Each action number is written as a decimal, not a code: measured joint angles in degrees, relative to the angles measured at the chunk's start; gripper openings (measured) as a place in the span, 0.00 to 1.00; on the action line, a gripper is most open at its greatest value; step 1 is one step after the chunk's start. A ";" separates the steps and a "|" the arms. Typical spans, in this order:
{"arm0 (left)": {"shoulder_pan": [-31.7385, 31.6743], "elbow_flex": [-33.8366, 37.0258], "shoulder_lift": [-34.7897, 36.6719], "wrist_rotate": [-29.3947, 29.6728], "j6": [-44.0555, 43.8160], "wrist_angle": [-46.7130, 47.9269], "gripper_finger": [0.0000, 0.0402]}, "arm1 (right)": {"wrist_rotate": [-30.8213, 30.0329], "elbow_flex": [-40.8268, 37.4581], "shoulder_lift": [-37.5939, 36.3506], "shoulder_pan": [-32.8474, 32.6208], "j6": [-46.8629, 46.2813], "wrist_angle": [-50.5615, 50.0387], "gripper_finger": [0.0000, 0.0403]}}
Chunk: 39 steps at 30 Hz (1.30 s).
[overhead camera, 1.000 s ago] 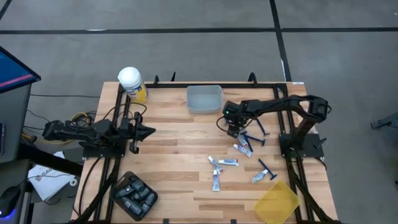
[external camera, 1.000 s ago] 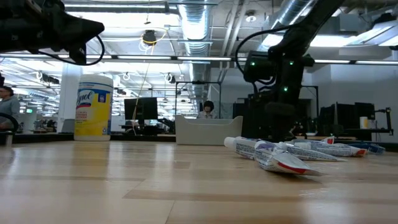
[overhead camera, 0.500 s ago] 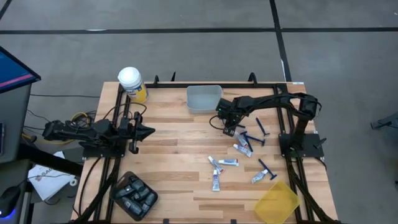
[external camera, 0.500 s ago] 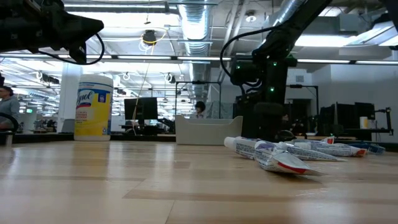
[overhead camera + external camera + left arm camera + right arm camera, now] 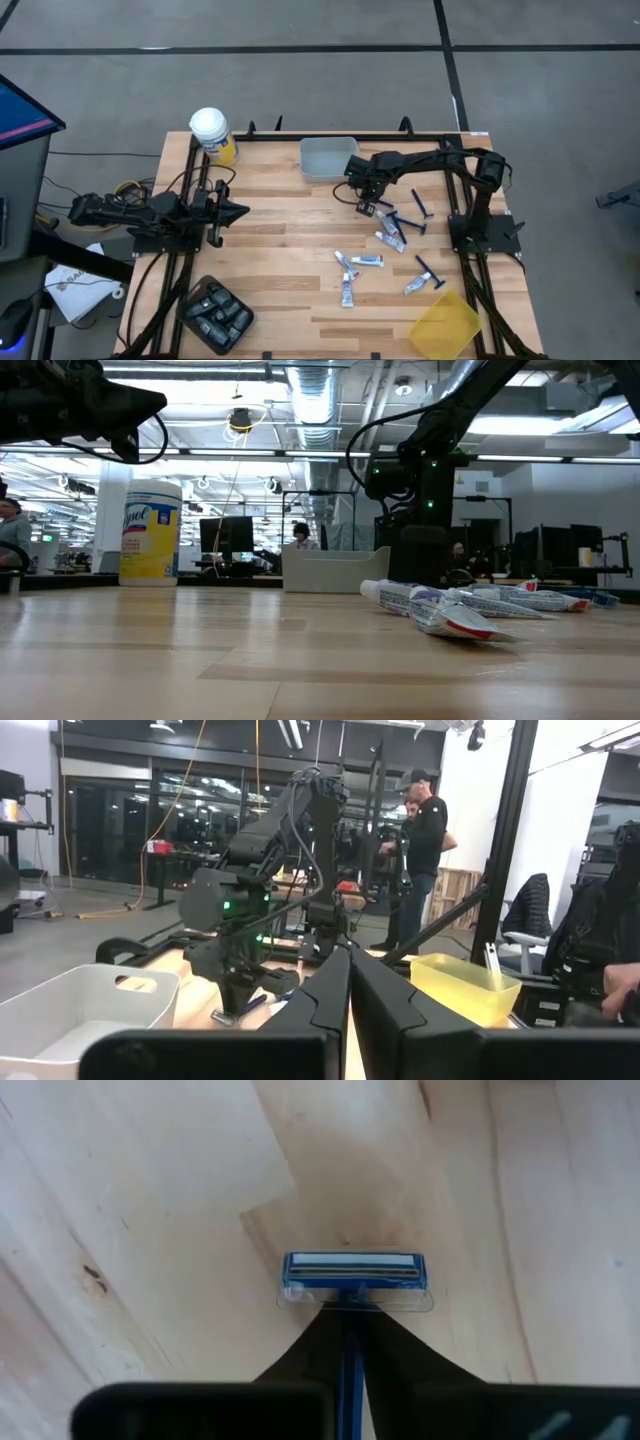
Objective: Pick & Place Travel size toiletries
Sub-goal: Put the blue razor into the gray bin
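**Right arm closes on a razor on the table**

The right gripper (image 5: pixel 366 205) has shifted left toward the bin (image 5: pixel 328 158), fingers closing on a razor (image 5: pixel 353 1271) on the worktop (image 5: pixel 280 250). The left gripper (image 5: pixel 238 211) waits at the left, fingers together. Tubes (image 5: pixel 366 261) and other razors (image 5: pixel 422 205) lie right of centre.

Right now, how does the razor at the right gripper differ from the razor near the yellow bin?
Razor at the gripper: still on the table, handle between the right gripper's closing fingers. Loose razor: lying flat on the wood beside the yellow bin, untouched. Both are blue T-shaped disposables.
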State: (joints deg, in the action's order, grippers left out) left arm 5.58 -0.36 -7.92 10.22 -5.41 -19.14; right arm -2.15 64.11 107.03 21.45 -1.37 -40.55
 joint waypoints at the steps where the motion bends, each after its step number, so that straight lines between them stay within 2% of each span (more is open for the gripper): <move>1: 0.00 0.00 0.02 0.00 0.00 0.56 0.02 | 0.00 0.03 0.00 0.00 -0.15 -0.03 0.03; 5: 0.00 0.00 1.13 0.00 0.00 2.86 0.02 | 0.00 0.03 -0.05 0.07 -0.15 -0.01 0.03; 15: 0.00 0.00 4.58 -0.17 0.00 16.39 0.02 | 0.46 -0.03 -0.84 0.06 -0.15 -0.66 0.01; 31: 0.11 0.02 7.91 -0.14 0.00 15.57 0.02 | 0.85 0.15 -5.53 1.56 -0.15 -2.48 0.00; 39: 0.13 0.02 7.93 -0.15 0.00 15.36 0.02 | 0.85 7.58 -9.60 1.88 -0.15 -9.34 0.00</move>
State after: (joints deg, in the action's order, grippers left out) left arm 5.71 -0.34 0.01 10.07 -5.41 -3.78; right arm -1.31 71.69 97.42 23.33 -1.52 -49.89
